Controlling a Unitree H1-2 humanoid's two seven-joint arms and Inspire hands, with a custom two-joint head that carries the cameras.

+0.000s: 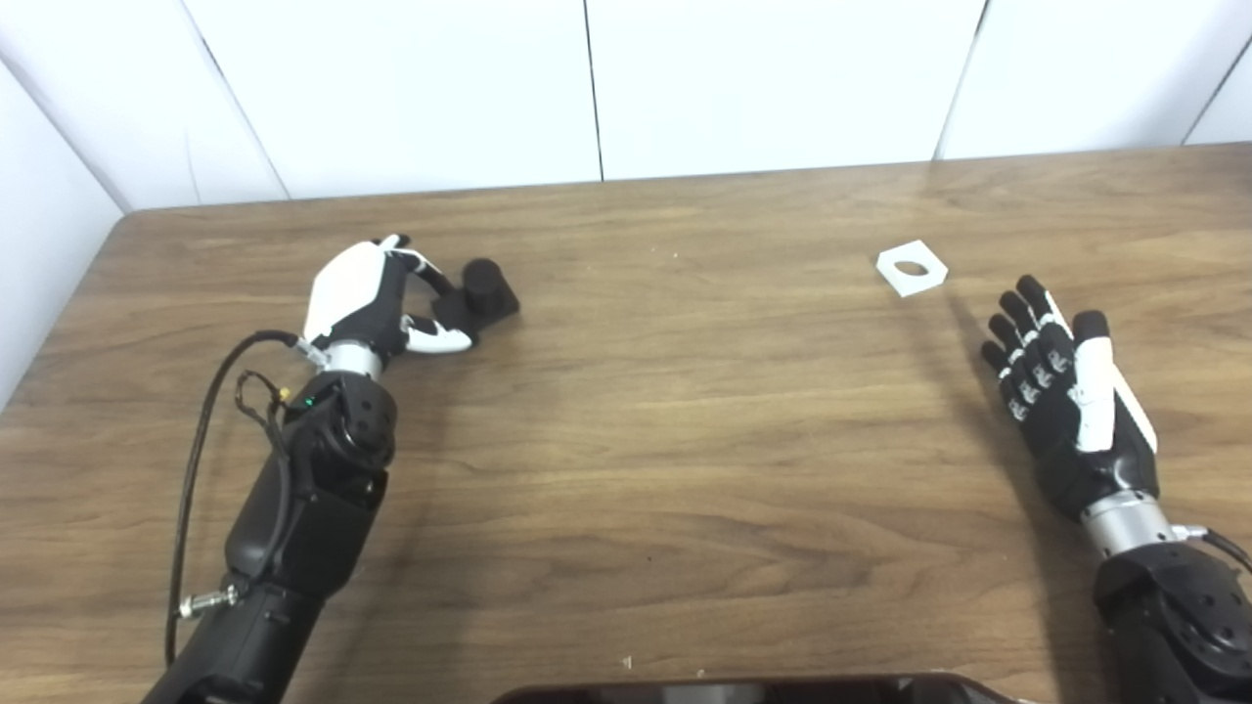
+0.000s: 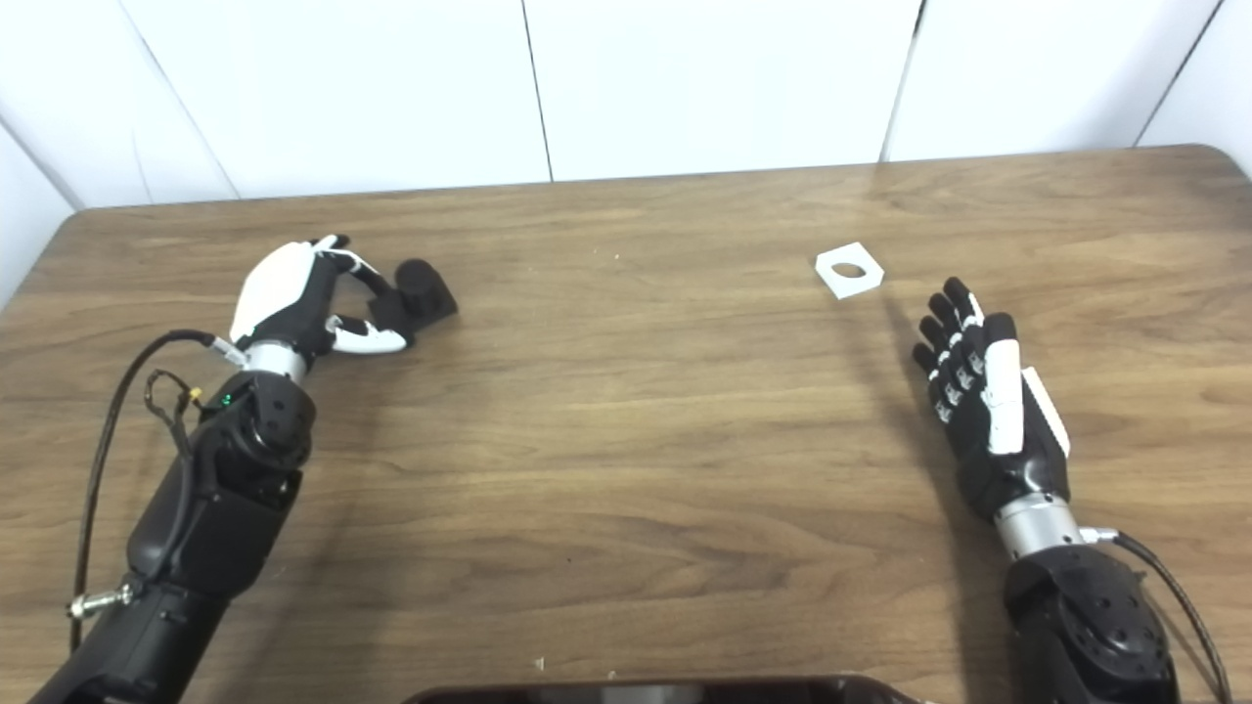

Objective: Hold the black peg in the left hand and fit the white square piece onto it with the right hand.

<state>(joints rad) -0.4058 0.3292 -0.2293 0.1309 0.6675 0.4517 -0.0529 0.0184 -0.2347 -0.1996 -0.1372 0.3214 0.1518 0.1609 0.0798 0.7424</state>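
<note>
The left hand [image 1: 367, 298] is at the peg [image 1: 481, 290] on the table's [image 1: 646, 420] left side, fingers curled at its base; whether it grips yet I cannot tell; the square [image 1: 912, 267] lies far right, untouched; the right hand [image 1: 1066, 396] hovers near it, spread and empty. Grasping stage; next, secure the peg, then reach forward for the square.

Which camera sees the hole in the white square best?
The left eye view, barely: the white square piece looks slightly bigger there, its round hole plain. The right eye view shows the same piece and hole, lying flat on the table, a touch smaller.
</note>
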